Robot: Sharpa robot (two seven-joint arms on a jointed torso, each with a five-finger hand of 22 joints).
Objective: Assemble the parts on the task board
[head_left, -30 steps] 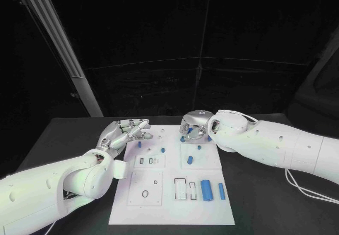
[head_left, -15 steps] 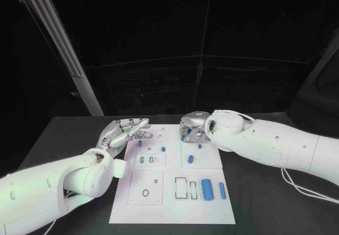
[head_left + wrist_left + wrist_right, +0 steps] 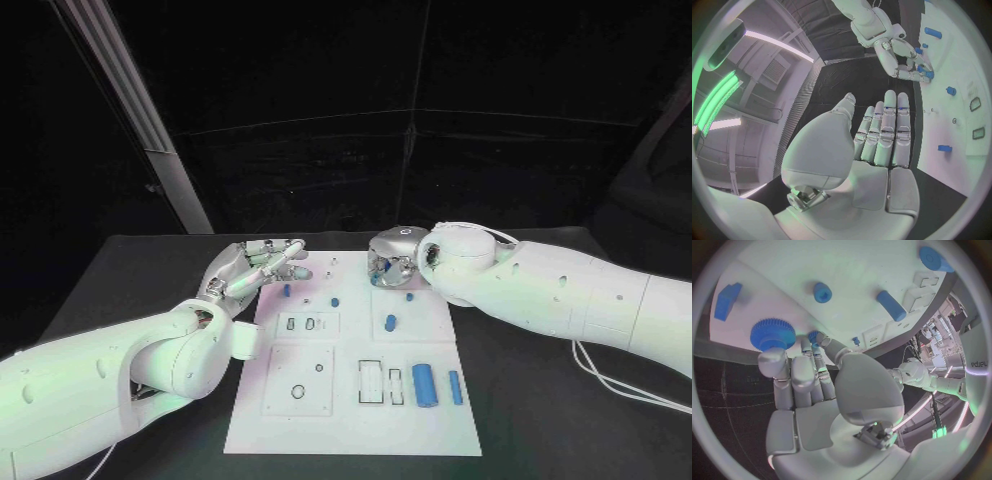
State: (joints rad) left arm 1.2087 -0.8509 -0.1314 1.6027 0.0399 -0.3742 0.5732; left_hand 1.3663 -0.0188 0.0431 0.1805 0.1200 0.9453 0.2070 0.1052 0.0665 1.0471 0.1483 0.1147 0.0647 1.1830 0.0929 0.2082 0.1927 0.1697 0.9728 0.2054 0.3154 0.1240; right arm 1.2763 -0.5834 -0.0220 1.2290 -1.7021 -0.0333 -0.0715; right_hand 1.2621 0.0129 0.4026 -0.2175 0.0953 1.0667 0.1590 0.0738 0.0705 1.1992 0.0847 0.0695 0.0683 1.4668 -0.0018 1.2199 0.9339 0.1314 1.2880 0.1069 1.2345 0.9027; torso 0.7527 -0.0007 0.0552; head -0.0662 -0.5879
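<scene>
Basically, black table [image 3: 548, 420] carries the flat white task board [image 3: 351, 420], a matte rectangular plate with outlined cutouts. Left hand [image 3: 257, 268], silver and ribbed, sits at the board's far left corner, fingers straight and close together, holding nothing. Right hand [image 3: 392, 266] is curled over the board's far edge; its fingertips [image 3: 814, 337] touch a small blue part [image 3: 821, 292]'s neighbour, grip unclear. Blue toothed gear [image 3: 772, 333] sits beside them. Smooth blue cylinder [image 3: 423, 385] lies near the board's right side.
</scene>
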